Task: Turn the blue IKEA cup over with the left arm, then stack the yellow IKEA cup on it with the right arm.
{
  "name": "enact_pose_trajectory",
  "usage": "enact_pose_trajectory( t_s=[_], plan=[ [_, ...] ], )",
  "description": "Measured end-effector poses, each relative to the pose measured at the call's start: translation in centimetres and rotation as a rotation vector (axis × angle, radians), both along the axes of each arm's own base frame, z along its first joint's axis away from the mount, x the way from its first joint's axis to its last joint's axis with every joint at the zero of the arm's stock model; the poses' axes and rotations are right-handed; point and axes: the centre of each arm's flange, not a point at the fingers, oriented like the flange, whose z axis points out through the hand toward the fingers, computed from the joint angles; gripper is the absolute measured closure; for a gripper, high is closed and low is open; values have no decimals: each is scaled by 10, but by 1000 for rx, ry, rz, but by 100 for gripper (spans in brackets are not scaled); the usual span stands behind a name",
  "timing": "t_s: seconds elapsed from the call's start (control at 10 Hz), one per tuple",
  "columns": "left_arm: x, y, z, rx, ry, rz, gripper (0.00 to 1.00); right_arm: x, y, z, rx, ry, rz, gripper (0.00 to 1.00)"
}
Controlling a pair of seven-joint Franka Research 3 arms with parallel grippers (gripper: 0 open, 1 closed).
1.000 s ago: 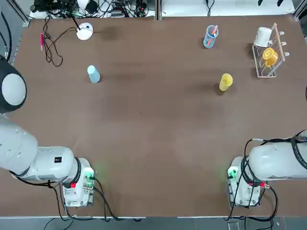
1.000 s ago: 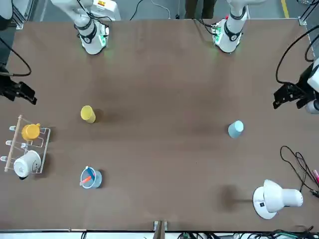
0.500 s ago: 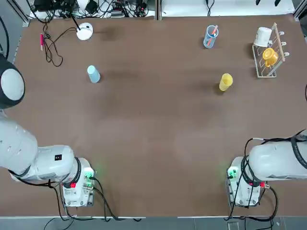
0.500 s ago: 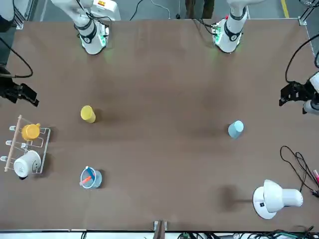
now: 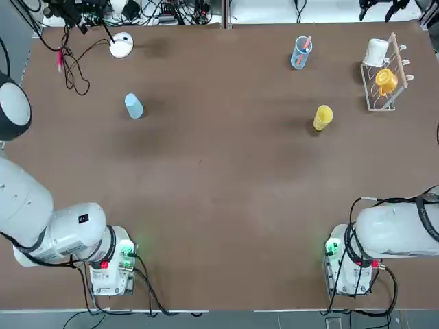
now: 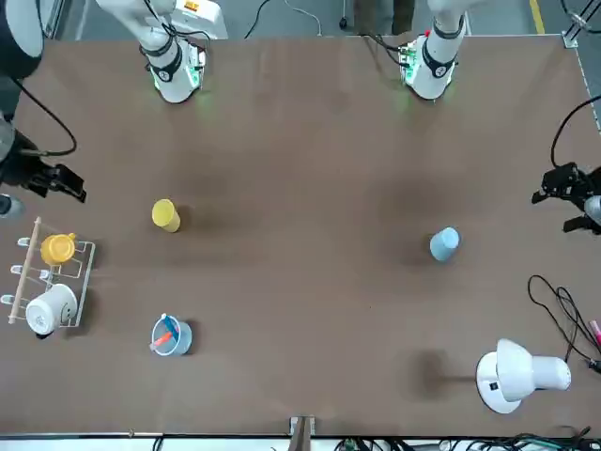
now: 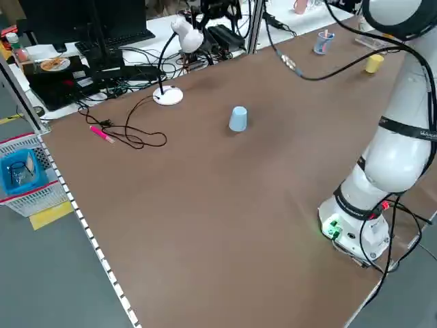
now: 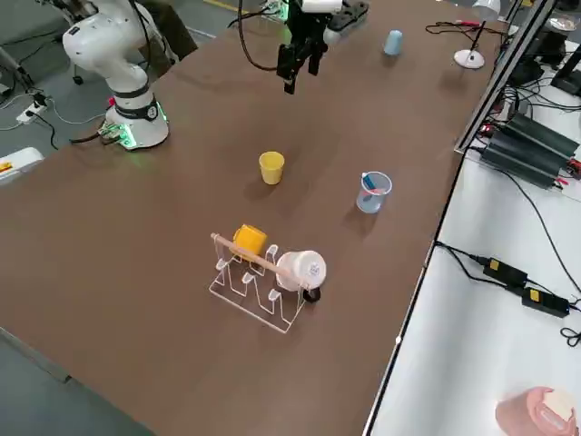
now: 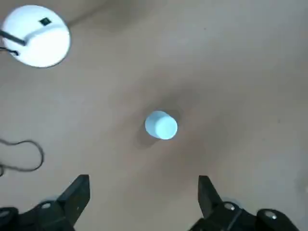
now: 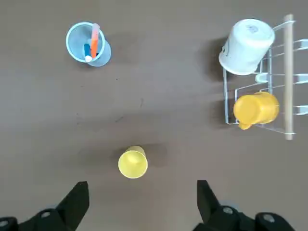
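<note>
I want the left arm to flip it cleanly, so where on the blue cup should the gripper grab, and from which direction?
Probably the side wall of the blue IKEA cup, about mid-height, approached level from the robot's side. It stands alone with bare table all round, and its tapered round wall suits two opposing fingers. The open left gripper hangs high above it; a sideways hold leaves the wrist free to roll.

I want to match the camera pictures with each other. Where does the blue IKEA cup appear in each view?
Top view: blue IKEA cup, upper left.
Front view: right of centre.
Left side view: upper middle.
Right side view: top edge, far end of the table.
Left wrist view: centre, beyond the open fingers.
Right wrist view: not in it.
Shared landmark: the white desk lamp, nearby in every view that shows the cup.
</note>
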Motion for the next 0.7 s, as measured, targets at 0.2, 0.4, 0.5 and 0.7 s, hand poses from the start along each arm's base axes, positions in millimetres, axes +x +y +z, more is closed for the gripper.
enact_pose_trajectory(
  t_s=[0.2,0.4,0.5,0.7],
  plan=[
    [6,16,-37,-123,-4,-77,1,-16,2,-31,18,-8,0,1],
    [6,34,-66,-206,-29,-160,1,-32,4,-77,19,42,5,1],
    [5,37,-80,-272,-57,-215,1,-38,7,-100,19,64,10,1],
    [8,50,-133,-395,-104,-320,1,-48,21,-131,17,94,36,1]
  ],
)
